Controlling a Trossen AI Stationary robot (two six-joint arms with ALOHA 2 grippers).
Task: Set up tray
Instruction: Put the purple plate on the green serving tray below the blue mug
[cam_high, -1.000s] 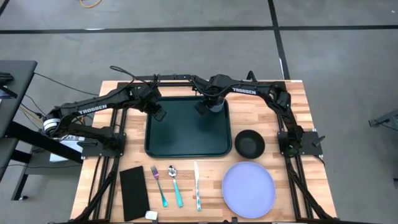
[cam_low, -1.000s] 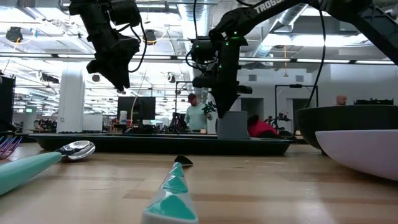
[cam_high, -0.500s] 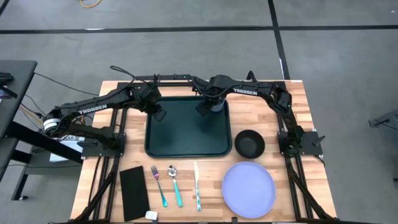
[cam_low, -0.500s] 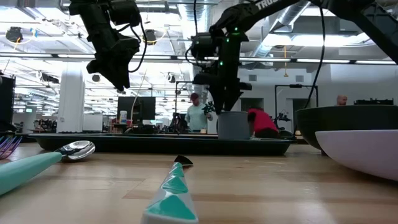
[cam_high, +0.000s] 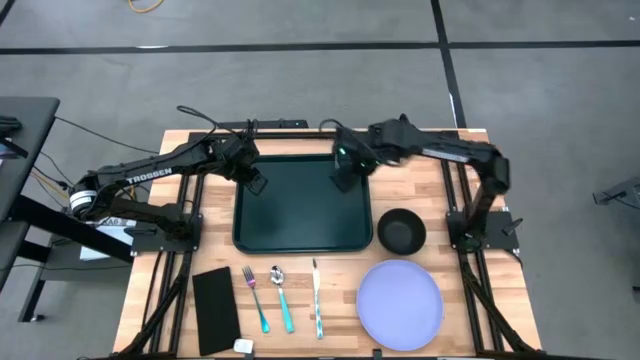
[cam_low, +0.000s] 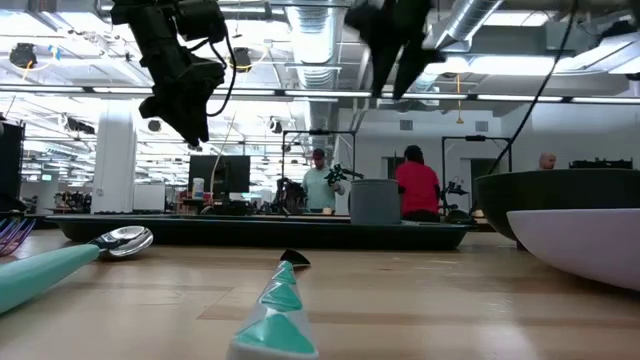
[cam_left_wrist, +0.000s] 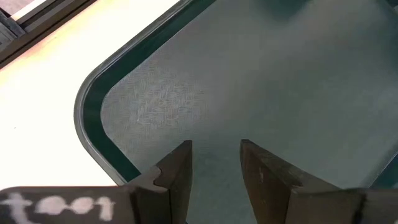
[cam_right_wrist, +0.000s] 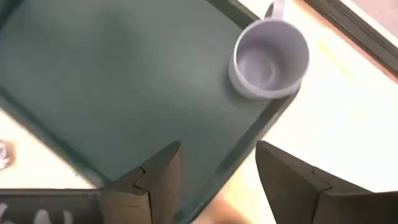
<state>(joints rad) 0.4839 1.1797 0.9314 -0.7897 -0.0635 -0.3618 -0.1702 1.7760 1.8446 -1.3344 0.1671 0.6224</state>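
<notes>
Two grippers hang over my large dark green rectangular plastic tray (cam_high: 301, 205), which lies at the table's middle, toward the far edge. My right gripper (cam_right_wrist: 216, 167) hovers above the tray's far right corner with fingers spread wide and empty; a pale lavender ceramic mug (cam_right_wrist: 268, 60) stands upright in that corner. My left gripper (cam_left_wrist: 214, 163) sits above the far left corner, fingers parted narrowly, holding nothing.

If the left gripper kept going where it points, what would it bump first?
Probably the tray. The left gripper points down at its bare floor near a corner, with nothing in between.
</notes>
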